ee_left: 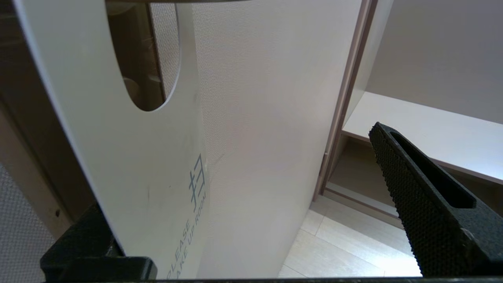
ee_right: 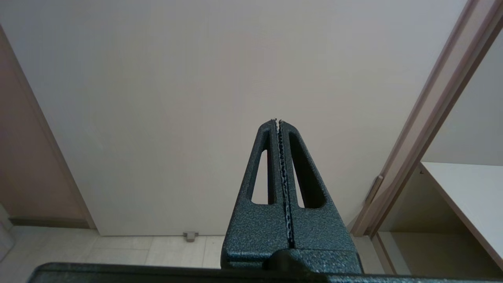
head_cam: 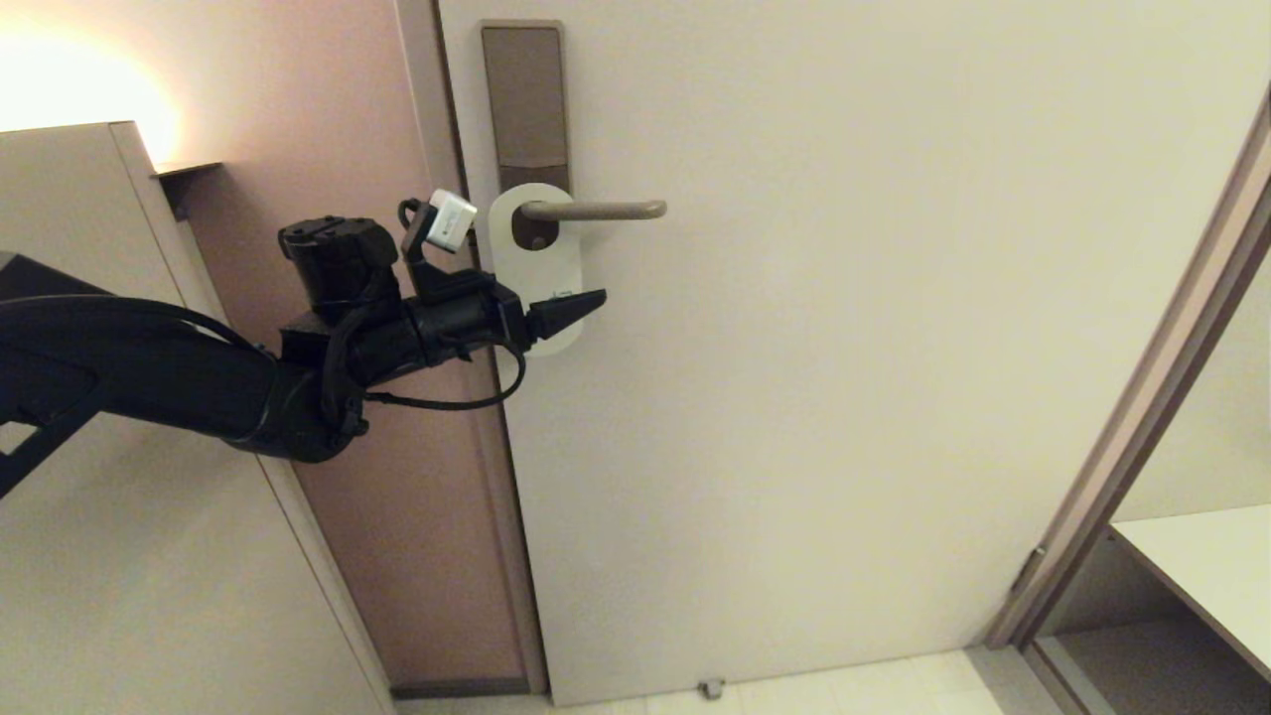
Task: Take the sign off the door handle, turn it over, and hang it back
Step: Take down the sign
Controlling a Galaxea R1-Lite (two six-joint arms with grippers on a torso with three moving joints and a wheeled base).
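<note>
The sign (head_cam: 536, 260) hangs on the door handle (head_cam: 606, 210) by its oval hole, white side out. In the left wrist view that side of the sign (ee_left: 118, 149) reads "PLEASE MAKE UP ROOM". My left gripper (head_cam: 568, 310) is open at the sign's lower end. One of its fingers (ee_left: 428, 208) stands well clear in front of the card, and the other sits low behind the card's edge, mostly hidden. My right gripper (ee_right: 277, 122) is shut on nothing, pointing at the bare door lower down, out of the head view.
The tall backplate (head_cam: 525, 99) sits above the handle on the pale door (head_cam: 844, 397). A door frame (head_cam: 1142, 427) and a white shelf (head_cam: 1211, 566) lie to the right. A small door stop (head_cam: 709, 687) sits at floor level. A cabinet side (head_cam: 89, 556) stands at the left.
</note>
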